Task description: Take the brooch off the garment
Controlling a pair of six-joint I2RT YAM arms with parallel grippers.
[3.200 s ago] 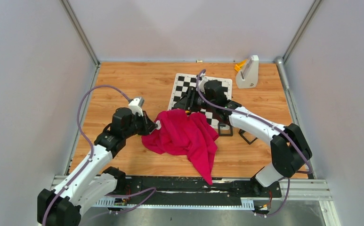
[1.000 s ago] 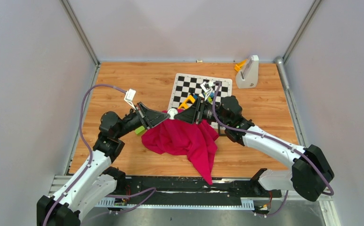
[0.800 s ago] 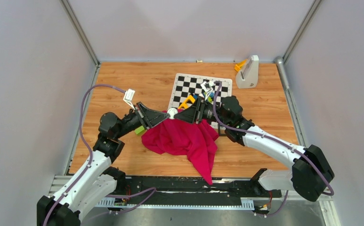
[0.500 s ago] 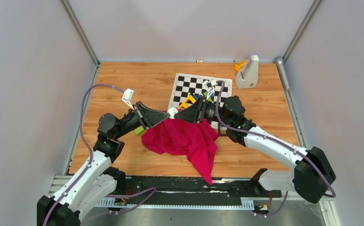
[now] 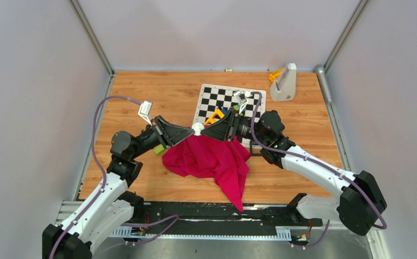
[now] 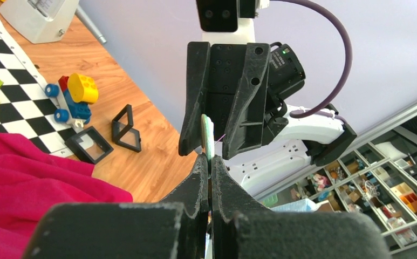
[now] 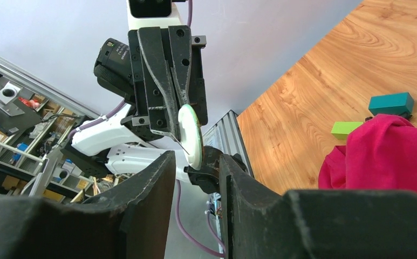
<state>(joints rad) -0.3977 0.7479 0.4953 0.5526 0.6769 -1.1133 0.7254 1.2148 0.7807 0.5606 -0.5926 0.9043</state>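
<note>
The brooch (image 5: 197, 128), a small pale disc with a greenish rim, is held up by its edge in my shut left gripper (image 5: 191, 131) above the top of the magenta garment (image 5: 211, 156). In the left wrist view the brooch (image 6: 207, 135) shows edge-on just beyond my left gripper (image 6: 210, 162). My right gripper (image 5: 206, 130) faces it from the other side. In the right wrist view its jaws stand apart on either side of the brooch (image 7: 191, 135), with a gap at each side. The garment (image 7: 389, 151) lies crumpled on the table below.
A chequered board (image 5: 211, 97) with toy blocks (image 5: 216, 115) lies behind the grippers. Two black square frames (image 6: 87, 145) rest beside a toy car (image 6: 71, 100). A white stand (image 5: 283, 82) is at the back right. Green (image 7: 346, 128) and teal (image 7: 392, 102) blocks lie left of the cloth.
Three seconds ago both grippers were lower, above the cloth's edges; now they meet tip to tip above it. Over the last second the right arm shifted slightly right; the brooch stayed put.
</note>
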